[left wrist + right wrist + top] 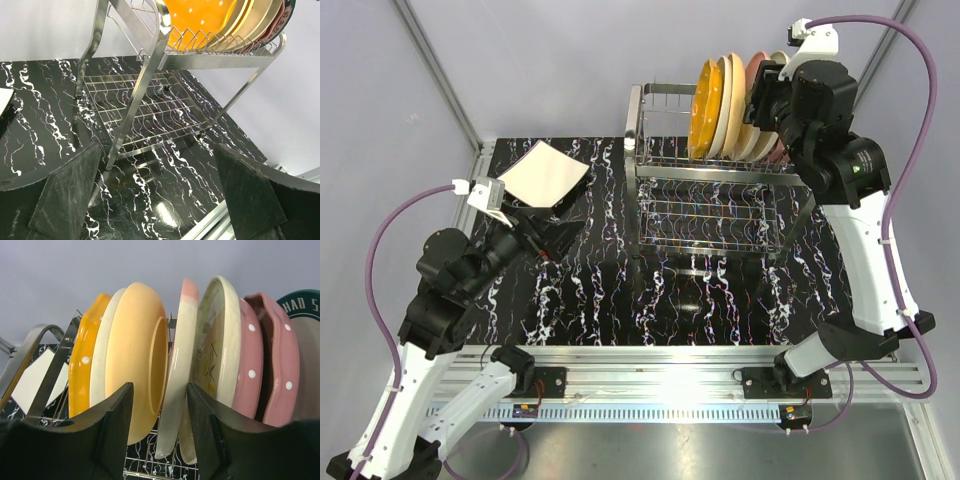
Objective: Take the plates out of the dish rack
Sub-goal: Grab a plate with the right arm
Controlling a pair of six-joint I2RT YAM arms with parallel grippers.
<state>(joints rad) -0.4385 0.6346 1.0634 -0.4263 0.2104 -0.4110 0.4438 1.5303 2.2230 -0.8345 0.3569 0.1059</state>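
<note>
Fingers of the right gripper are placed either side of the pink-cream plate, parted and not yet clamped. A gap is seen on the left side, while on the right contact cannot be ruled out. The rim is straddled edge-on, presumably so that one plate can be pinched without its neighbours being disturbed.

The table, black with white veining, is judged to be the unloading surface. Toward its far right the dish rack is stood. The plates are carried upright on the upper tier and held apart by the tines (hence the thin slots into which fingers must be slipped). The row is closely packed. A yellow plate is found just left of the straddled one and a cream plate with twig motifs just right, so little room is left for error.

A white square plate is laid at the far left of the table, well apart from the rack, and is therefore judged already unloaded. The left gripper is held just on the near side of it, spread wide with nothing between its fingers, away from the right arm's work.
</note>
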